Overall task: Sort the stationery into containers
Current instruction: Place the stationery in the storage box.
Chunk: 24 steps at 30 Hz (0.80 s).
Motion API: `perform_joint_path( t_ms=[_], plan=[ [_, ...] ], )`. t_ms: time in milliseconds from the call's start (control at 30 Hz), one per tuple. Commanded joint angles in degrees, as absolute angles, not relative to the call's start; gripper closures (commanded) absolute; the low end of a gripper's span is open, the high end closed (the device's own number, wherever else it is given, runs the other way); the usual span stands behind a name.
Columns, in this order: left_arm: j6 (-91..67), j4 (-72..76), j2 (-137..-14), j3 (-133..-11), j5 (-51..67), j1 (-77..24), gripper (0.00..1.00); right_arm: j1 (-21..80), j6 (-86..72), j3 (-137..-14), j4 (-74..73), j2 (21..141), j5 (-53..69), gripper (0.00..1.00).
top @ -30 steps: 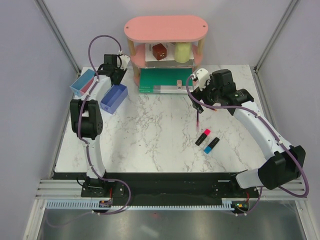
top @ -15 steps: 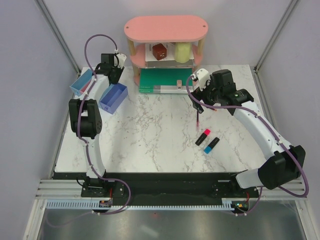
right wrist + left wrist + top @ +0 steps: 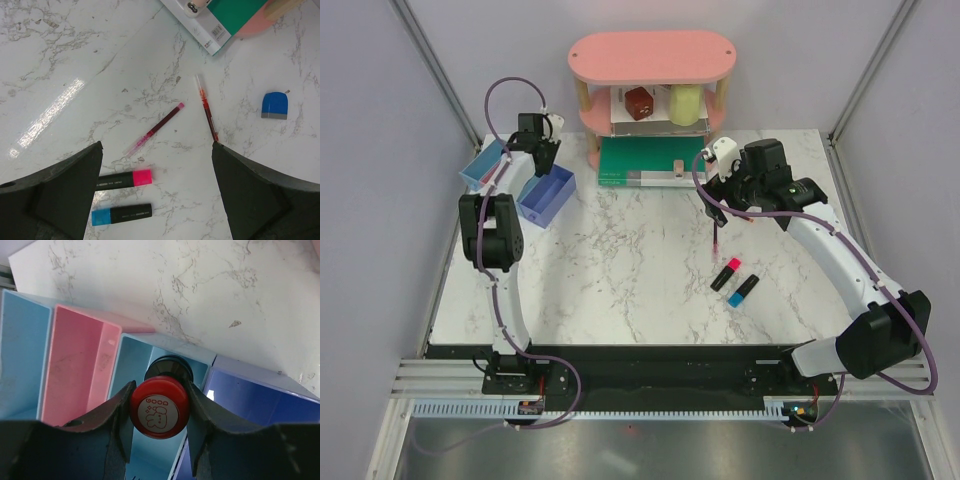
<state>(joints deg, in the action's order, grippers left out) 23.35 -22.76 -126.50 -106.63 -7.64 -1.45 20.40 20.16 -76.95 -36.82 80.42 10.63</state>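
Observation:
My left gripper (image 3: 160, 407) is shut on the red-black round stamp (image 3: 159, 410), with its "GOOD" face toward the camera. It hangs over the blue bin (image 3: 135, 357), between the pink bin (image 3: 75, 375) and the purple-blue bin (image 3: 250, 400); the light blue bin (image 3: 20, 350) is at the end of the row. My right gripper (image 3: 157, 145) is open and empty above a pink pen (image 3: 154, 129), a red pen (image 3: 206, 107), the pink-ended highlighter (image 3: 125, 178) and the blue-ended highlighter (image 3: 121, 214). A small blue piece (image 3: 274, 105) lies to the right. The beige piece (image 3: 676, 167) sits on the green book.
The pink two-tier shelf (image 3: 650, 55) stands at the back with a brown and a yellow object on it. The flat green book (image 3: 640, 158) lies in front of it. The bin row (image 3: 548, 195) is at the table's back left corner, near the left wall.
My left gripper has shifted a little to the left over the bins, with the stamp still in it. The right arm and the items on the table have not moved.

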Motion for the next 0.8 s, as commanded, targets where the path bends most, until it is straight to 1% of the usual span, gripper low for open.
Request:
perform_joint_path(
  t_ms=[0, 167, 300, 400, 433, 467, 500, 533, 567, 600, 667, 767],
  plan=[
    [20.04, -22.85, -127.97, -108.89, -8.0, -1.06, 0.98, 20.3, 19.86, -77.08, -35.59, 80.42, 11.16, 0.03],
    [19.69, -23.03, -129.72, -109.69, -8.09, -0.88, 0.98, 20.21, 19.86, -76.73, -35.59, 80.42, 11.08, 0.03],
    [19.77, -23.2, -130.34, -110.74, -8.35, -0.88, 0.89, 20.22, 19.86, -76.55, -35.51, 80.59, 10.99, 0.02],
    [20.13, -23.29, -130.34, -111.09, -8.0, -0.79, 0.75, 20.21, 19.86, -76.64, -35.59, 80.77, 11.07, 0.03],
    [20.21, -23.29, -130.43, -111.09, -8.09, -0.79, 0.61, 20.21, 19.86, -76.73, -35.6, 80.86, 11.16, 0.03],
    [20.39, -23.29, -130.26, -111.09, -8.09, -0.79, 0.57, 20.21, 19.86, -76.82, -35.6, 80.95, 11.08, 0.03],
    [20.56, -23.29, -130.25, -111.09, -8.09, -0.79, 0.55, 20.13, 19.78, -76.82, -35.6, 80.95, 11.07, 0.03],
    [20.65, -23.29, -130.17, -111.01, -8.0, -0.79, 0.51, 20.21, 19.78, -76.82, -35.51, 81.03, 11.07, 0.02],
    [20.74, -23.2, -130.17, -111.01, -8.0, -0.79, 0.49, 20.21, 19.78, -76.82, -35.59, 81.04, 11.07, 0.02],
    [20.74, -23.29, -129.99, -110.83, -8.0, -0.79, 0.42, 20.13, 19.78, -76.73, -35.6, 81.04, 11.16, 0.02],
    [20.83, -23.29, -129.9, -110.66, -7.73, -0.79, 0.36, 20.13, 19.78, -76.55, -35.51, 80.95, 11.16, 0.02],
    [20.74, -23.29, -129.64, -110.57, -7.56, -0.79, 0.3, 20.21, 19.86, -76.46, -35.51, 80.86, 11.07, 0.02]
  ],
)
